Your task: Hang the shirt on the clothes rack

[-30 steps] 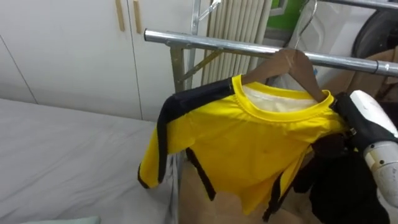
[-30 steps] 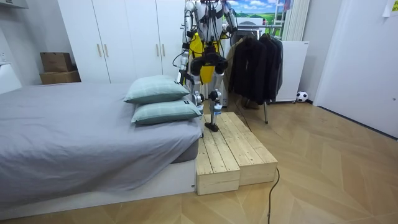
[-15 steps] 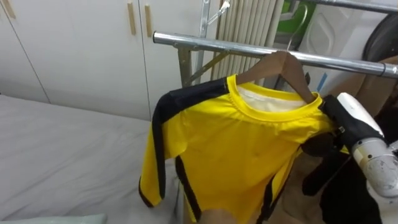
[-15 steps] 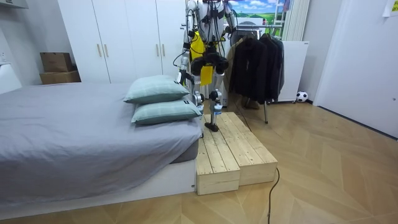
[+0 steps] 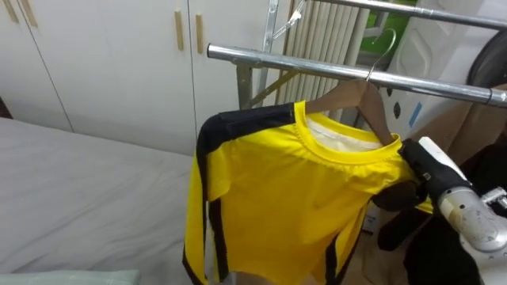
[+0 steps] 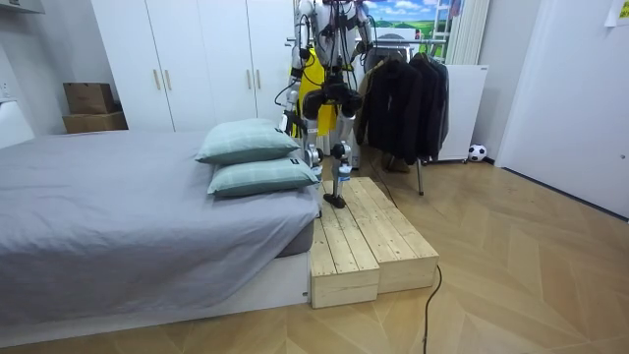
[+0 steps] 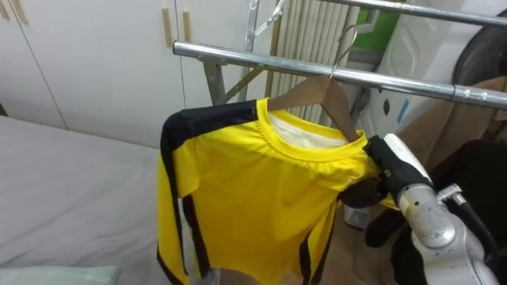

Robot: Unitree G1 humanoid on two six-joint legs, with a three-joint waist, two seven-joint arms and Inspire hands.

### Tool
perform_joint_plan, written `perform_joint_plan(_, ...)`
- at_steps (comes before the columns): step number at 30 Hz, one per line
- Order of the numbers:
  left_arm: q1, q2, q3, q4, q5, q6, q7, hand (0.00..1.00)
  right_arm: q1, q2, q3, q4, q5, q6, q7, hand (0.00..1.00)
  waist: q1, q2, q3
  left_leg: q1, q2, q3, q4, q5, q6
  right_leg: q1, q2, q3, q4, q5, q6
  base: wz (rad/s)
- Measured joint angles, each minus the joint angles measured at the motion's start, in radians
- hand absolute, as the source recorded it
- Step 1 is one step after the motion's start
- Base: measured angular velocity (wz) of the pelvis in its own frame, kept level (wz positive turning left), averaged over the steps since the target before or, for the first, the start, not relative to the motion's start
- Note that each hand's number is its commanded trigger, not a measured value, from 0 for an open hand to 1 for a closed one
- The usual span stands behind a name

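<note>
**Shirt hanging at the rail, robot hand at its shoulder**

Yellow cloth is catching the eye first: the yellow shirt (image 5: 301, 206), with black panels on the shoulder and black stripes down its sides, is hanging spread on a wooden hanger (image 5: 348, 96). The hanger's wire hook (image 5: 382, 49) is rising across the near metal rail (image 5: 301, 63) of the clothes rack. Whether it is actually resting on that rail, I cannot tell from where I am looking.

The right robot hand (image 5: 432, 162) is pressing in at the shirt's right shoulder, just where the hanger's arm ends, with the yellow collar edge lying against it. Whether it is clasping the hanger through the cloth or only lying against it, I cannot tell. The shirt's other sleeve is drooping freely towards the bed (image 5: 79, 198), which is lying grey and smooth below.

In the room view the robot is standing upright at the far end of a wooden platform (image 6: 369, 236) beside the bed, facing the rack with its back to me. Its left robot hand (image 6: 290, 122) is hanging low at its side on the room view's left, too small for me to make out its state.

Dark coats (image 6: 403, 98) are hanging further along the rack on the room view's right. White wardrobe doors (image 5: 103, 55) with pale wooden handles are standing behind the bed, and two green pillows (image 6: 251, 157) are lying stacked at the bed's corner near the robot. Cardboard boxes (image 6: 88, 103) are sitting by the wardrobe, and a small football (image 6: 477, 152) is lying on the floor past the rack.
</note>
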Motion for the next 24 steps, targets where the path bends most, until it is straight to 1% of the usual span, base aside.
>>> perform_joint_plan(1,0.0,0.0,0.001,-0.002,0.0,-0.001,0.0,0.0,-0.005,-0.002,0.0,0.028,0.023,-0.018,0.002,1.0,0.004,0.0,0.0,0.002,0.0,-0.002,0.0,0.001,-0.001,0.001,0.0,0.0,0.0,0.0,-0.001,0.0)
perform_joint_plan(3,0.0,0.0,0.0,-0.003,-0.001,-0.001,0.0,0.0,-0.017,-0.004,0.001,0.084,0.067,-0.037,0.006,1.0,0.012,0.003,0.0023,0.011,0.0,-0.002,-0.001,0.002,-0.003,0.009,0.0,0.0,0.0,0.0,-0.001,0.0)
perform_joint_plan(4,0.0,0.0,-0.001,-0.003,-0.002,-0.002,0.0,0.0,-0.018,-0.004,0.001,0.113,0.094,-0.046,0.007,1.0,0.019,0.009,0.0052,0.017,0.0,-0.002,-0.001,0.002,-0.003,0.016,0.0,0.001,-0.001,-0.001,-0.001,0.06)
perform_joint_plan(6,-0.001,0.0,-0.001,-0.006,-0.002,-0.005,0.0,0.0,-0.019,-0.004,0.001,0.145,0.125,-0.057,0.009,1.0,0.023,0.009,0.005,0.017,-0.002,-0.005,-0.001,0.0,-0.001,0.017,0.0,0.003,0.0,-0.003,0.001,0.06)
perform_joint_plan(7,0.0,0.0,-0.003,-0.006,-0.002,-0.009,0.0,0.0,-0.019,-0.004,0.001,0.164,0.14,-0.064,0.009,1.0,0.027,0.012,0.0071,0.016,-0.002,-0.006,-0.001,0.0,0.0,0.017,0.0,0.001,0.0,-0.003,0.001,0.03)
perform_joint_plan(10,0.0,0.0,-0.004,-0.006,-0.002,-0.012,0.0,0.0,-0.02,-0.004,0.003,0.206,0.162,-0.075,0.009,1.0,0.027,0.014,0.0063,0.015,-0.003,-0.013,-0.001,0.0,0.0,0.019,-0.002,-0.003,-0.001,-0.002,0.002,0.03)
perform_joint_plan(12,0.002,0.0,-0.004,-0.005,-0.002,-0.012,-0.002,0.0,-0.02,-0.004,0.012,0.24,0.161,-0.078,0.009,1.0,0.027,0.019,0.0032,0.015,-0.003,-0.017,0.0,0.0,0.0,0.021,-0.006,-0.013,-0.001,-0.002,0.002,0.04)
perform_joint_plan(13,0.004,-0.002,-0.004,-0.005,-0.002,-0.012,-0.006,0.0,-0.02,-0.004,0.026,0.265,0.159,-0.073,0.01,1.0,0.026,0.024,0.0,0.016,-0.003,-0.018,0.0,0.0,0.0,0.022,-0.006,-0.014,-0.002,-0.002,0.002,0.03)
perform_joint_plan(14,0.003,-0.003,-0.004,-0.006,-0.002,-0.012,-0.01,0.0,-0.018,-0.003,0.033,0.291,0.158,-0.065,0.008,1.0,0.026,0.03,-0.0011,0.015,-0.004,-0.019,0.0,0.0,0.0,0.022,-0.007,-0.017,-0.001,-0.002,0.002,0.0)
perform_joint_plan(15,0.004,-0.004,-0.006,-0.006,-0.002,-0.012,-0.012,0.0,-0.018,-0.004,0.033,0.302,0.158,-0.068,0.002,1.0,0.026,0.032,-0.0026,0.016,-0.004,-0.019,0.0,0.0,0.0,0.022,-0.007,-0.019,-0.001,-0.002,0.001,0.0)
perform_joint_plan(16,0.007,-0.005,-0.015,-0.006,-0.002,-0.012,-0.014,0.0,-0.019,-0.005,0.033,0.305,0.156,-0.069,-0.008,1.0,0.026,0.038,-0.0074,0.016,-0.005,-0.02,0.0,0.0,0.0,0.022,-0.009,-0.022,0.0,-0.003,0.001,0.04)
perform_joint_plan(17,0.007,-0.005,-0.021,-0.006,-0.002,-0.012,-0.015,0.0,-0.02,-0.007,0.031,0.312,0.157,-0.071,-0.016,1.0,0.026,0.043,-0.0103,0.019,-0.005,-0.021,0.0,0.0,0.0,0.025,-0.009,-0.024,0.0,-0.004,0.0,0.06)
perform_joint_plan(18,0.007,-0.005,-0.022,-0.006,-0.002,-0.012,-0.015,0.0,-0.02,-0.008,0.031,0.315,0.155,-0.071,-0.02,1.0,0.025,0.044,-0.0109,0.02,-0.006,-0.024,0.0,0.001,0.0,0.027,-0.01,-0.025,0.001,-0.006,-0.001,0.15)
perform_joint_plan(20,0.005,-0.004,-0.022,-0.006,-0.002,-0.012,-0.015,0.0,-0.02,-0.008,0.032,0.337,0.152,-0.081,-0.035,1.0,0.016,0.042,-0.0109,0.019,-0.013,-0.054,-0.001,0.002,0.001,0.034,-0.009,-0.022,0.002,-0.013,0.0,0.19)
perform_joint_plan(22,0.006,-0.003,-0.022,-0.006,-0.002,-0.012,-0.015,0.0,-0.02,-0.008,0.032,0.347,0.152,-0.086,-0.038,1.0,0.017,0.039,-0.0115,0.019,-0.019,-0.072,-0.002,0.002,0.002,0.036,-0.008,-0.022,0.001,-0.015,-0.001,0.04)
perform_joint_plan(24,0.006,-0.002,-0.022,-0.006,-0.002,-0.012,-0.015,0.0,-0.02,-0.008,0.032,0.356,0.15,-0.09,-0.045,1.0,0.016,0.034,-0.0093,0.019,-0.02,-0.075,-0.002,0.003,0.003,0.036,-0.008,-0.021,0.001,-0.015,-0.001,0.0)
